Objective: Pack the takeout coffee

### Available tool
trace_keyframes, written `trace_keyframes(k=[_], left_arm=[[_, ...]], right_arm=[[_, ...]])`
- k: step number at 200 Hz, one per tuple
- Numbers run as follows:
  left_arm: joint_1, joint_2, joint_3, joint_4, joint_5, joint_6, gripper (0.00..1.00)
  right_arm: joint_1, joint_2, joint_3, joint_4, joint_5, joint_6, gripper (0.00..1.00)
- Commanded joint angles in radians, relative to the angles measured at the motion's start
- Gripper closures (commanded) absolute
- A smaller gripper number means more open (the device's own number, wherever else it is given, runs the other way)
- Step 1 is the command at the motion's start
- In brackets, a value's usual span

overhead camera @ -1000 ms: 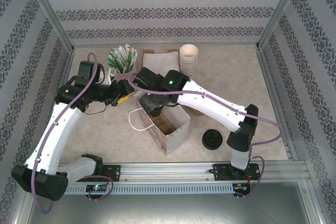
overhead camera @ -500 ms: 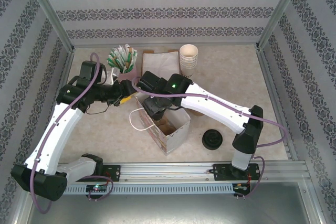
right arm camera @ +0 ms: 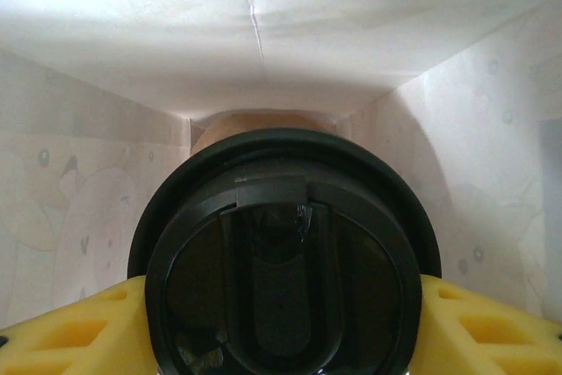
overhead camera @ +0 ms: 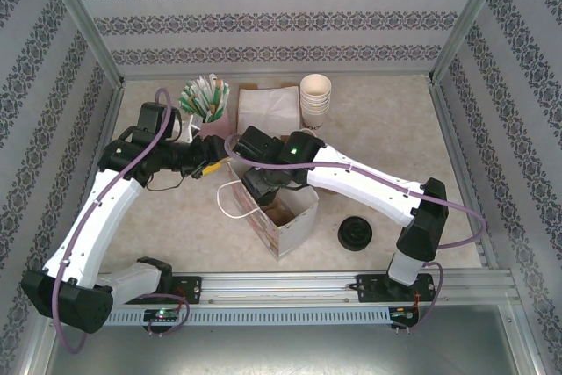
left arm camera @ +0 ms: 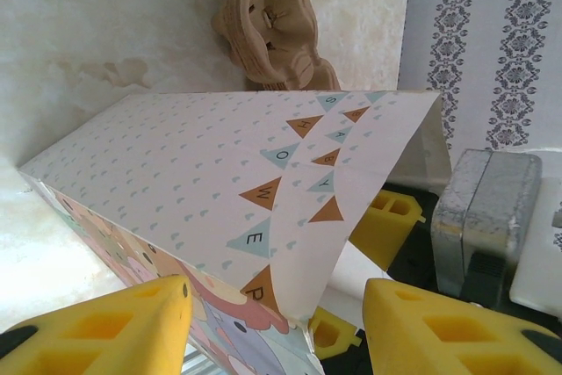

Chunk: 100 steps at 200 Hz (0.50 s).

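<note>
Takeout coffee hanging inside paper bag, white bag walls surrounding it on all sides; contact with bag bottom not discernible. Right gripper pinching it, yellow fingers pressing black lid rim from both sides, likely holding cup upright for lowering. Left gripper sitting wide, straddling bag's upper corner without squeezing, probably steadying bag against tipping.
</note>
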Motion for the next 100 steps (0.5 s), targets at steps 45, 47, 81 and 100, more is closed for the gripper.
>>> trace_keyframes(k=[45,47,81,100], left_arm=[[-0.011,-0.008,0.001,-0.01,-0.042,0.009,0.46],[-0.012,-0.01,0.001,-0.01,-0.045,0.007,0.45],[-0.011,-0.029,-0.013,0.028,-0.08,-0.045,0.46],[-0.012,-0.033,-0.025,0.045,-0.084,-0.065,0.45]], right_arm=[[0.019,0.007,-0.026,0.021,-0.003,-0.001,0.45],[0.018,0.008,-0.026,0.023,-0.002,-0.003,0.45],[0.019,0.02,-0.032,0.023,-0.005,-0.014,0.45],[0.02,0.02,-0.037,0.025,-0.006,-0.015,0.45]])
